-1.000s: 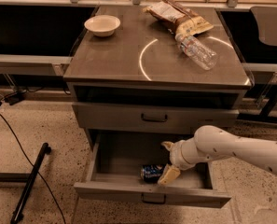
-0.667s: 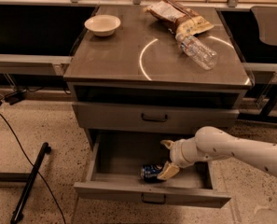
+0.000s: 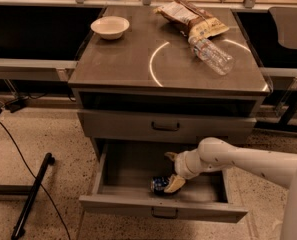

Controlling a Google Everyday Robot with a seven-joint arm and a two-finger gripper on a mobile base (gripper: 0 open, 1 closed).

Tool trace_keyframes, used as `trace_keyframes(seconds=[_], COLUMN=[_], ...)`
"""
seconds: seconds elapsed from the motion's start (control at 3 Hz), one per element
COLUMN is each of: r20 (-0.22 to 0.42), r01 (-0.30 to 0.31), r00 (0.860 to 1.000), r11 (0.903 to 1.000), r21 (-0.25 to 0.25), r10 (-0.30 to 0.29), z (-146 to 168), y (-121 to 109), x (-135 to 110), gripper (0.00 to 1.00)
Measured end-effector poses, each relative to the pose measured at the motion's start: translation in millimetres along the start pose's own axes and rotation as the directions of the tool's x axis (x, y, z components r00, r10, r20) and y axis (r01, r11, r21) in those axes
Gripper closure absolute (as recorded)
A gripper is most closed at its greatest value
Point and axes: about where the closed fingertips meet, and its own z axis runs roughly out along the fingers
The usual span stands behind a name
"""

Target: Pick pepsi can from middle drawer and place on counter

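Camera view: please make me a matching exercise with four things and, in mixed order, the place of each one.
Things: 1 pepsi can; 2 white bowl; 3 clear bottle; 4 gripper.
Places: A on the counter, far left in the picture; B lying on the counter beside the snack bag; C on the floor of the open middle drawer, near its front; D reaching into that drawer, open, beside the can.
Pairs: 1-C; 2-A; 3-B; 4-D.

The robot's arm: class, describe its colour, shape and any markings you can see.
The arm is a smooth, cream-white, rounded tube with small dark specks. Its gripper, inside the open drawer, has two flat tan fingers. No cables show on it.
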Motion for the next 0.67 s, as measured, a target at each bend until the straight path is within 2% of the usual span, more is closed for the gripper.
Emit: trace_keyframes(seconds=[0.33,0.67], r20=[-0.014,-0.032], r01=[0.015,0.003], r00=[1.0,0.999], r11=[0.9988,0.996], r21=[-0.048,-0.09], r10=[-0.015,-0.006], z=[26.1,43.4], y=[5.5,14.5], x=[14.5,32.5], gripper=[0.16,0.24])
